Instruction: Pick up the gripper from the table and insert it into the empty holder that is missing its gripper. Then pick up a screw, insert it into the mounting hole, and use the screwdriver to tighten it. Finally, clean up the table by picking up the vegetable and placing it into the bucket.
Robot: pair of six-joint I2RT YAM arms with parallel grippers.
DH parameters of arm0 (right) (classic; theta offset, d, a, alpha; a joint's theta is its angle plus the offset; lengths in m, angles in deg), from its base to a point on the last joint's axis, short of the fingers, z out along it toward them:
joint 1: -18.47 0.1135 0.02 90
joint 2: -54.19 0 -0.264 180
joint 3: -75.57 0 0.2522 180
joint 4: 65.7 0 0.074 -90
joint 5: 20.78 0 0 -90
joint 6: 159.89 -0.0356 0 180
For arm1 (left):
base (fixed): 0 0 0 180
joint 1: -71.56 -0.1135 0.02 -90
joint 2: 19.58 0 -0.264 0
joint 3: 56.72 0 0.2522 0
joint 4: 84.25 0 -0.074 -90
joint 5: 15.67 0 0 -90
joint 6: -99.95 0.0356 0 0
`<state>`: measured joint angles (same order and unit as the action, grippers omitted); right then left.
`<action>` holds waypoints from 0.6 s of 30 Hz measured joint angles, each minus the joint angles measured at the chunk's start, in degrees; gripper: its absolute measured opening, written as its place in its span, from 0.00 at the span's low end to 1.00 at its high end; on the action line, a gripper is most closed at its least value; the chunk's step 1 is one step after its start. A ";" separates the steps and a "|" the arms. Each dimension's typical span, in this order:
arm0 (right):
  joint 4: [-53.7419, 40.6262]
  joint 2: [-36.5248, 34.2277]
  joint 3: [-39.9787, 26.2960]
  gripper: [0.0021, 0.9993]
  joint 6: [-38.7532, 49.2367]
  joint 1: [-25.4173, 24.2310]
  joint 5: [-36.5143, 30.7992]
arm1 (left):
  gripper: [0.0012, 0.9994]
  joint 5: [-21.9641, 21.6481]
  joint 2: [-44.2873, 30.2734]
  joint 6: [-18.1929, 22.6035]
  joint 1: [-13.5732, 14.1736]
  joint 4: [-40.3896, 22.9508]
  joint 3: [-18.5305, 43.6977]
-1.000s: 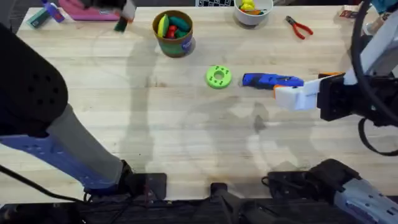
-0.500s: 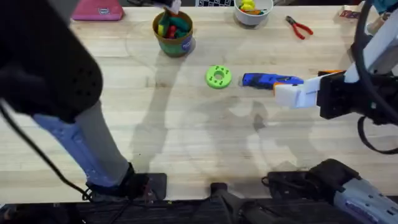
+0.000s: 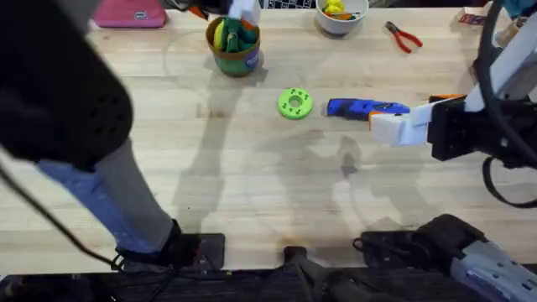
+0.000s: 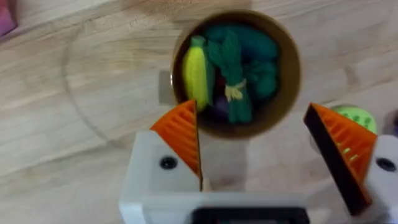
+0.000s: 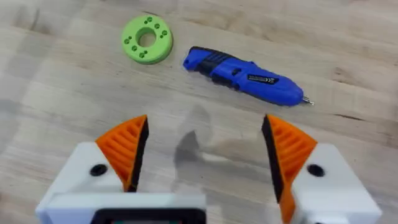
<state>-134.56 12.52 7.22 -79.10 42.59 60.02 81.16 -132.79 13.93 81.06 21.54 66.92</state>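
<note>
My left gripper [image 4: 261, 140] hangs open right above the bucket [image 4: 289, 68], nothing between its orange pads. The dark green vegetable [image 4: 233, 81], tied with a yellow band, lies inside among other toy foods. From overhead the bucket [image 3: 234, 59] stands at the back middle with the vegetable [image 3: 244, 35] in it, the left gripper [image 3: 226, 10] over its far rim. My right gripper [image 5: 205, 149] is open, low over bare wood, both fingers bearing orange pads. The blue screwdriver [image 5: 245, 68] lies just beyond it, also the screwdriver [image 3: 367, 108] beside the right gripper [image 3: 401, 127]. The screw is out of view.
A bright green disc with holes [image 3: 294, 104] lies left of the screwdriver. At the back stand a white bowl [image 3: 341, 17], red-handled pliers [image 3: 404, 37] and a pink item [image 3: 130, 13]. The left arm looms large over the left of the table.
The left arm swung right from the back-left corner to above the bucket, carrying the vegetable. The vegetable now lies in the bucket and the gripper is open. The right arm has not moved.
</note>
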 joint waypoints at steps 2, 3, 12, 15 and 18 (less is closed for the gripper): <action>-0.12 0.00 0.00 0.99 -0.02 0.00 -0.02 | 0.99 0.00 3.47 -0.43 0.00 -2.48 0.00; -0.14 0.00 0.00 0.99 0.00 0.00 -0.01 | 0.99 0.00 5.24 -0.63 0.00 -3.70 0.00; -0.13 0.00 0.00 0.99 -0.02 0.00 -0.02 | 0.99 -2.03 25.83 -1.68 0.00 -6.85 -9.06; -0.13 0.00 0.00 0.99 -0.02 0.00 0.00 | 0.99 -3.53 34.61 -2.07 0.00 -6.81 -19.47; -0.13 0.00 0.00 0.99 -0.02 0.00 0.02 | 0.99 -4.15 42.94 -2.35 0.00 -7.11 -29.85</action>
<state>-134.69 12.52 7.22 -79.12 42.59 60.05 77.02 -89.85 11.58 81.06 14.42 37.07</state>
